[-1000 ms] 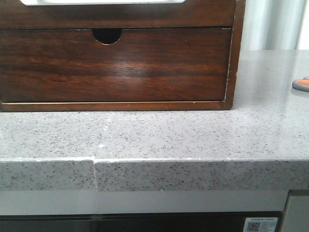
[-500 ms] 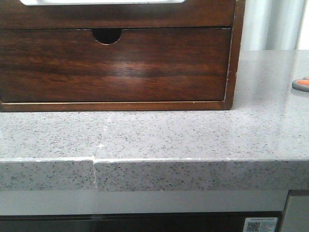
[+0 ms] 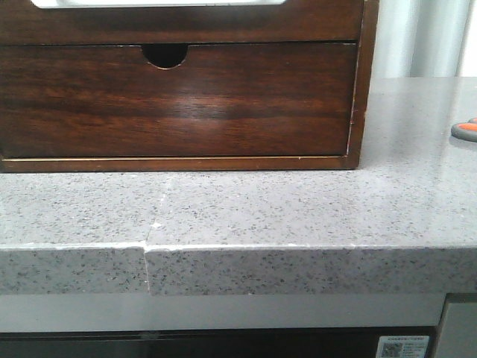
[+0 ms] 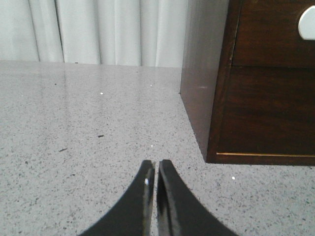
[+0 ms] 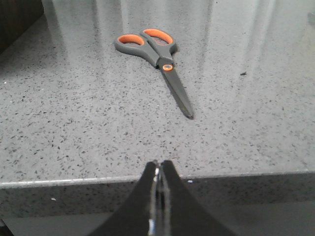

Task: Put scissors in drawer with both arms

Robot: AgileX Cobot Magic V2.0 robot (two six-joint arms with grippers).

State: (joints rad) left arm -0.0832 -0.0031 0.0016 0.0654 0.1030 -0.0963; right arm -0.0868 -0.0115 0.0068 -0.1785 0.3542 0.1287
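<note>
The scissors [image 5: 156,53] lie flat on the speckled counter, orange loops edged in grey, blades shut with the tips nearest my right gripper [image 5: 160,164]. That gripper is shut and empty, low at the counter's front edge, well short of the blade tips. In the front view only a handle loop of the scissors [image 3: 466,130] shows at the right border. The drawer [image 3: 179,24] is the plain dark band across the chest's top; a pale strip sits within its top, cut off by the frame. My left gripper [image 4: 156,165] is shut, empty, over the counter beside the chest's corner.
The wooden chest [image 3: 361,89] fills the back left of the counter; its tall lower drawer front has a half-round notch [image 3: 165,54]. The counter's front edge [image 3: 238,247] drops off. White curtains [image 4: 98,29] hang behind. Neither arm shows in the front view.
</note>
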